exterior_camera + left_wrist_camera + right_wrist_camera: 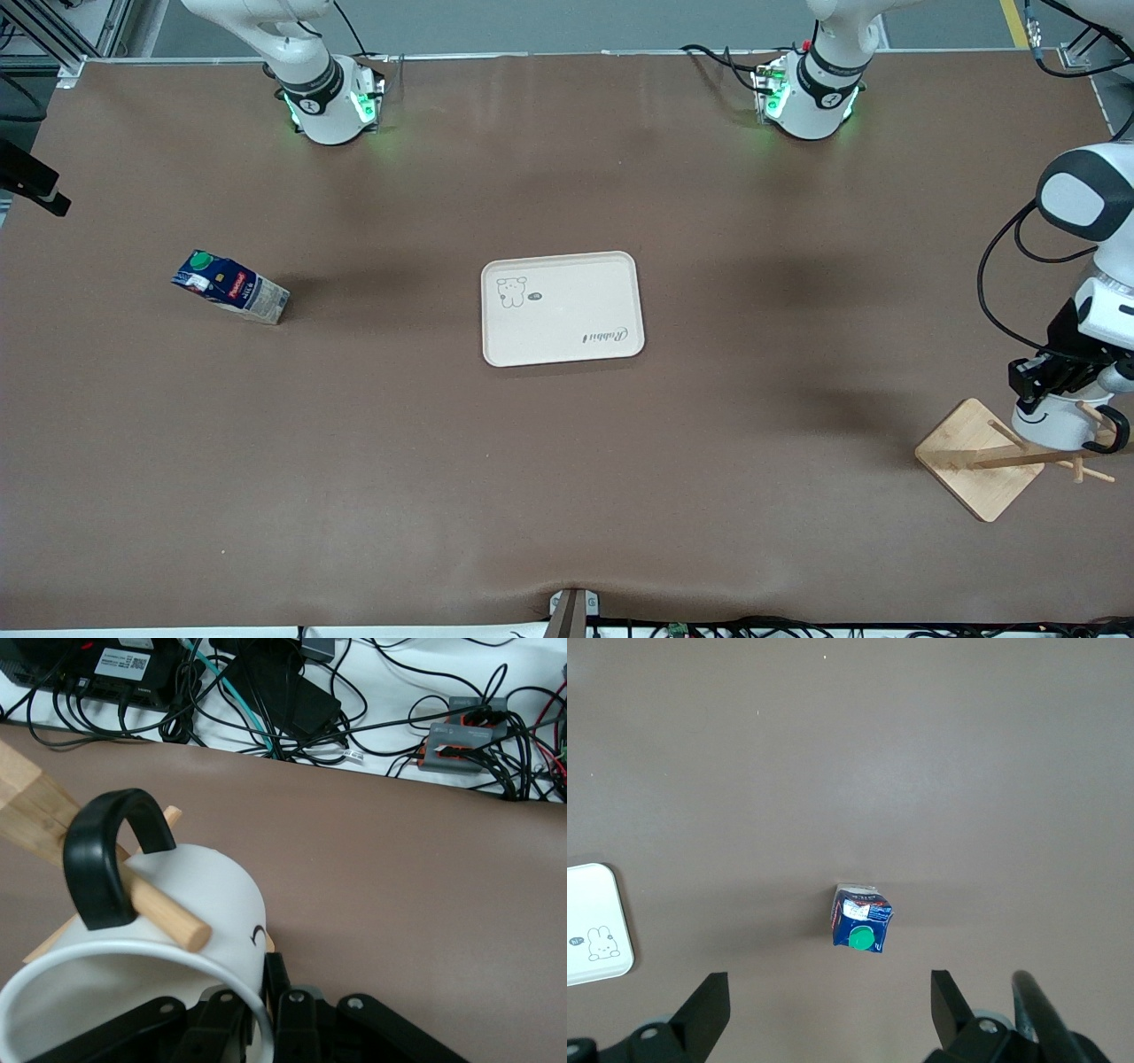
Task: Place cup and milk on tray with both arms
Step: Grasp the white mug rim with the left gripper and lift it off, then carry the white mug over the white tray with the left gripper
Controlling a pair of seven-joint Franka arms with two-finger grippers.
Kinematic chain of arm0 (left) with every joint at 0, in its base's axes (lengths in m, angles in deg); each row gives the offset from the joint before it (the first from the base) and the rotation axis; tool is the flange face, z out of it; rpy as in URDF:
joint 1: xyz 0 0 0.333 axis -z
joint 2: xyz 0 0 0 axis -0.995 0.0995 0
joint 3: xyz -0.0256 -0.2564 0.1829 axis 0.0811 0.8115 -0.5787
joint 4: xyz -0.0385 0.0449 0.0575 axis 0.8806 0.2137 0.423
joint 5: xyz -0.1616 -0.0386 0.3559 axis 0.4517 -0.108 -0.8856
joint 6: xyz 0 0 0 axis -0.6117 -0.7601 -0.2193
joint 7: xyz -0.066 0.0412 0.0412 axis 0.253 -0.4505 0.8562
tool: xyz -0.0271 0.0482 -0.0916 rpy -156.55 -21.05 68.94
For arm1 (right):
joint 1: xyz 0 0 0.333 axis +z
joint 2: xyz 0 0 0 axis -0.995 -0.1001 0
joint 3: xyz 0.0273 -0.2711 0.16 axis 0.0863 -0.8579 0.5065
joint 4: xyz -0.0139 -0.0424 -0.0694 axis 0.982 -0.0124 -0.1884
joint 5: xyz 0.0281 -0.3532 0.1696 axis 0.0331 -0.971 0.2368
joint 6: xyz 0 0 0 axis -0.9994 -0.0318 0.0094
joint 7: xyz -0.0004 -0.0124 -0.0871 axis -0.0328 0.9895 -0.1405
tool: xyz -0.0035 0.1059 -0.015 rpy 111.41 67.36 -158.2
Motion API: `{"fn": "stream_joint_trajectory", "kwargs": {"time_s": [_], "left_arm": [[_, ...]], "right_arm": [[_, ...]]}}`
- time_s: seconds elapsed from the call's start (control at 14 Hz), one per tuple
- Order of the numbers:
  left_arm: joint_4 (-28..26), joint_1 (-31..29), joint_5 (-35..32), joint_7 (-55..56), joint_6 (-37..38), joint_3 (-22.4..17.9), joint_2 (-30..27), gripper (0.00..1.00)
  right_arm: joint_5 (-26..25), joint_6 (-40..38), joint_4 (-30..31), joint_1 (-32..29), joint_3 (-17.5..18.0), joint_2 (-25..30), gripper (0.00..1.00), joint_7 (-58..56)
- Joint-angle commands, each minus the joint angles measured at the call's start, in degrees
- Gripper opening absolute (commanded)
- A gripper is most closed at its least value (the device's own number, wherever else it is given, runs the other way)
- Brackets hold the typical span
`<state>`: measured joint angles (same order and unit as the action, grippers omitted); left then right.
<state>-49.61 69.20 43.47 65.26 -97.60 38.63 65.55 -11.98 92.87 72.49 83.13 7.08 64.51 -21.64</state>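
The cup (1054, 427), white with a black handle and a smiley face, hangs by its handle on a peg of the wooden rack (974, 461) at the left arm's end of the table. My left gripper (1045, 390) is shut on the cup's rim, with one finger inside and one outside (276, 988); the cup (204, 895) fills the lower left of the left wrist view. The milk (230, 286) stands upright toward the right arm's end. My right gripper (828, 983) is open and empty, high over the table beside the milk (862, 923). The cream tray (567, 310) lies mid-table with nothing on it.
The rack's peg (164, 908) passes through the cup's handle (106, 859). Cables and boxes (266, 691) lie past the table's edge near the rack. The tray's corner (594, 921) shows in the right wrist view.
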Motion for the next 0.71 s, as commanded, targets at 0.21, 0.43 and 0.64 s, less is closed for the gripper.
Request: {"fn": "stream_joint_trajectory", "kwargs": {"time_s": [0.21,0.43,0.64], "left_arm": [[6.37,-0.11,0.58,-1.84,14.17,2.2,-3.79,0.0],[9.99,-0.2,0.58,2.1,21.84,4.39,-4.22,0.0],[11.92,0.06,0.49,12.02,25.62,9.04,-3.97,0.0]], "right_arm": [[0.39,-0.51,-1.25,-0.89,0.44,-0.72,1.0,0.53],[0.39,-0.51,-1.25,-0.89,0.44,-0.81,1.0,0.53],[0.39,-0.51,-1.25,-0.89,0.44,-0.72,1.0,0.53]]}}
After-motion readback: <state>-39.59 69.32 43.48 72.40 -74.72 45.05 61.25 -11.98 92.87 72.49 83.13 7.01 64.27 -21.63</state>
